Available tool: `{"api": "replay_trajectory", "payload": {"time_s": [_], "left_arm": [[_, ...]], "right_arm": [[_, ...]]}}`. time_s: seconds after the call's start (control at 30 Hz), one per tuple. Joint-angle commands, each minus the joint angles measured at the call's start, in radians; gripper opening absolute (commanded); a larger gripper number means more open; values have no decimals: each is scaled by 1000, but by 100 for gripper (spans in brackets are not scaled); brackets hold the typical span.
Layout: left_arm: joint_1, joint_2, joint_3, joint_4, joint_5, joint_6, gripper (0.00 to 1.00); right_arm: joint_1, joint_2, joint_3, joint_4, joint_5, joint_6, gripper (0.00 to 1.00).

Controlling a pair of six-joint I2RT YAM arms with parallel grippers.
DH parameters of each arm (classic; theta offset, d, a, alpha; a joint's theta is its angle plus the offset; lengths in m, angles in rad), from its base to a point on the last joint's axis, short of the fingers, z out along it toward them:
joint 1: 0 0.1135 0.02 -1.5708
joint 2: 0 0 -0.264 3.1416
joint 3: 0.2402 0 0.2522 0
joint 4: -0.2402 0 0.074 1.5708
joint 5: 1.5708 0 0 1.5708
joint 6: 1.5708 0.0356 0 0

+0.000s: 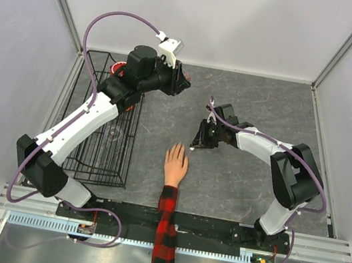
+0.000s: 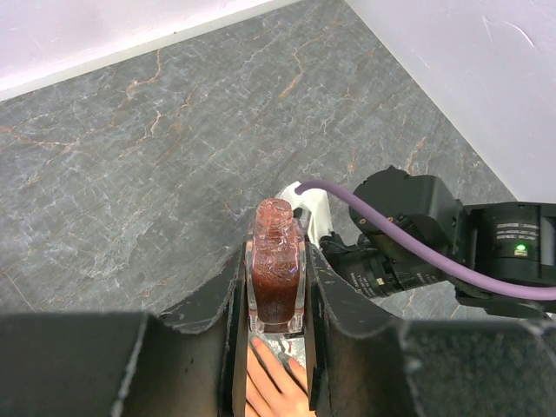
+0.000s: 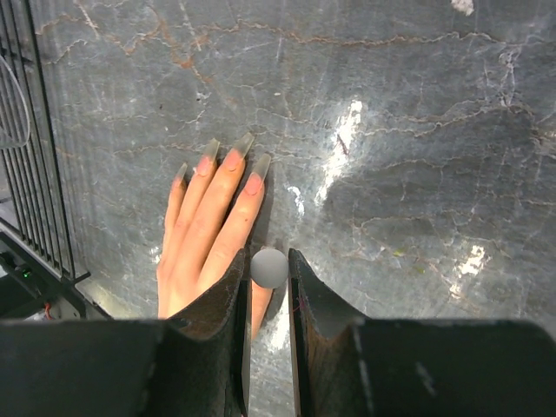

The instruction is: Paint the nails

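The left fingers [image 2: 221, 304] clamp an uncapped bottle [image 2: 276, 274] of dark red glitter polish above the grey marble worktop [image 2: 130, 156]. The right fingers [image 3: 217, 304] grip a grey round cap [image 3: 268, 268] just over the mannequin hand [image 3: 204, 243]. The hand lies flat, palm down, its nails [image 3: 230, 160] pointing away from the plaid sleeve [image 1: 163, 237]. A wire rack [image 1: 114, 155] stands to the left.
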Motion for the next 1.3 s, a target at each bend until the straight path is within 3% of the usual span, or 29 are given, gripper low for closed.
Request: {"api": "replay_trajectory", "payload": {"time_s": [0.0,0.37,1.27], "left_arm": [[-3,-6,28,25,17,-17,2],[-3,-23,17,30,13,-34,2],[-3,-4,37,16,17,-21,2]], "right_arm": [[-2,-59,-26,13,-16,-16,0],[3,-17,-43,58,-82,5,0],[0,21,-27,48,-56,11,0]]}}
